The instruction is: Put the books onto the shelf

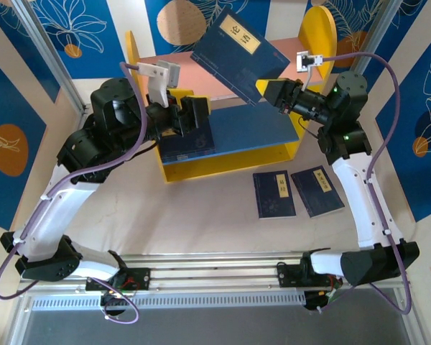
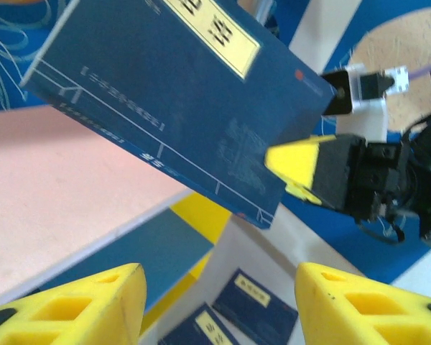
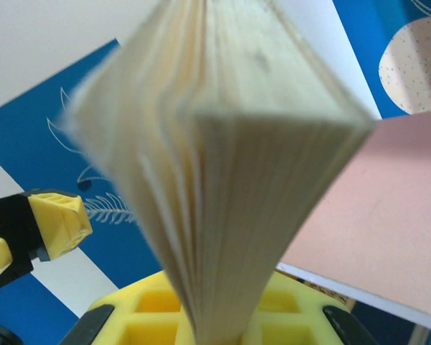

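Pinches a thin, flat, dark navy book [image 1: 233, 61] by its lower corner with the right gripper [image 1: 267, 91], jaws closed on cover and pages alike. Holds it aloft and tilted over the pink upper board [image 1: 205, 80] of the small bookshelf with yellow round-topped side panels [image 1: 317, 32], the yellow-tan title label [image 1: 242, 39] turned up toward the overhead camera. From the right wrist, shows the cream page edges [image 3: 223, 180] fanning out above the yellow fingers [image 3: 144, 305] that clamp them.

Hangs the left gripper [image 1: 189, 118] high over the left part of the blue lower board [image 1: 251, 129], jaws spread wide with nothing between them. In the left wrist view, frames the raised book [image 2: 172, 100] between two yellow fingers [image 2: 79, 309] set well apart.

Under that left gripper, a second navy book [image 1: 187, 147] flat on the blue board; not touched.

On the pale tabletop [image 1: 201, 215], just in front of the shelf's right end, two more navy books [image 1: 274, 194] side by side, covers up, close together, clear of both arms.
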Controlling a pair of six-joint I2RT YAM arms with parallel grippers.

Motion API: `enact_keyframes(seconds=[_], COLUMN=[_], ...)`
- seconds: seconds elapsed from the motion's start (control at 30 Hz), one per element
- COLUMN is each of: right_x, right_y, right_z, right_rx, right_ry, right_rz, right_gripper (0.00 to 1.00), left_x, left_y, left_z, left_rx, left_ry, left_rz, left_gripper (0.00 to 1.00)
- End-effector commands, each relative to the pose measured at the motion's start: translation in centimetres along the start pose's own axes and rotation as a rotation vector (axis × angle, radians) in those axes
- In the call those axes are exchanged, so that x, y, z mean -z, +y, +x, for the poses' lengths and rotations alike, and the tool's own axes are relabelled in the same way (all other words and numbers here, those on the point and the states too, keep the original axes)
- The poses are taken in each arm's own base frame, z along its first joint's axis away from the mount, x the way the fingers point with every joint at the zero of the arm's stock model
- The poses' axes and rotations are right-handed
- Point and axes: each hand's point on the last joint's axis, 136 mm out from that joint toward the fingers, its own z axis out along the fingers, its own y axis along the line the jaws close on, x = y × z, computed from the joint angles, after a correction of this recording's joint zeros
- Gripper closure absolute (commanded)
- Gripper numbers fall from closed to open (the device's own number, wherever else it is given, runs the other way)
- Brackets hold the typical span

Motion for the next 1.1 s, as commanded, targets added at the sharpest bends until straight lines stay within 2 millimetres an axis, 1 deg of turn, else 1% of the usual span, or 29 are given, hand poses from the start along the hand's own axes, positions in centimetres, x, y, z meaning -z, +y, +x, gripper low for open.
enact_keyframes(seconds=[0.0, 0.1, 0.23, 0.33, 0.4, 0.5, 0.73, 1.07], right_x=[1.3, 1.9, 2.6, 2.9, 3.0, 3.1, 3.4, 3.3], right_y=[1.7, 1.9, 2.3, 2.8, 3.1, 3.5, 3.8, 4.8], right_z=[1.0, 1.7, 2.4, 2.8, 3.2, 3.8, 5.1, 6.2], right_rx=[0.095, 0.119, 0.146, 0.158, 0.161, 0.166, 0.161, 0.169], right_ry=[0.043, 0.064, 0.08, 0.095, 0.112, 0.13, 0.173, 0.231], right_rz=[-0.033, -0.033, -0.046, -0.071, -0.088, -0.11, -0.151, -0.236], right_gripper=[0.99, 0.99, 0.99, 0.99, 0.99, 0.99, 1.0, 1.0], left_x=[1.1, 1.4, 1.9, 2.4, 2.6, 2.7, 2.0, 2.1], left_y=[-1.3, -1.0, 0.7, 2.3, 2.8, 2.8, 2.7, 2.0], left_z=[1.5, 2.7, 3.9, 4.0, 3.8, 3.8, 4.4, 4.1], left_rx=[0.001, -0.01, -0.014, -0.016, -0.008, 0.002, 0.047, 0.093], left_ry=[0.102, 0.163, 0.211, 0.217, 0.216, 0.224, 0.274, 0.28], left_rz=[0.082, 0.075, 0.005, -0.055, -0.056, -0.031, 0.048, 0.129], left_gripper=[0.43, 0.43, 0.43, 0.43, 0.42, 0.4, 0.4, 0.39])
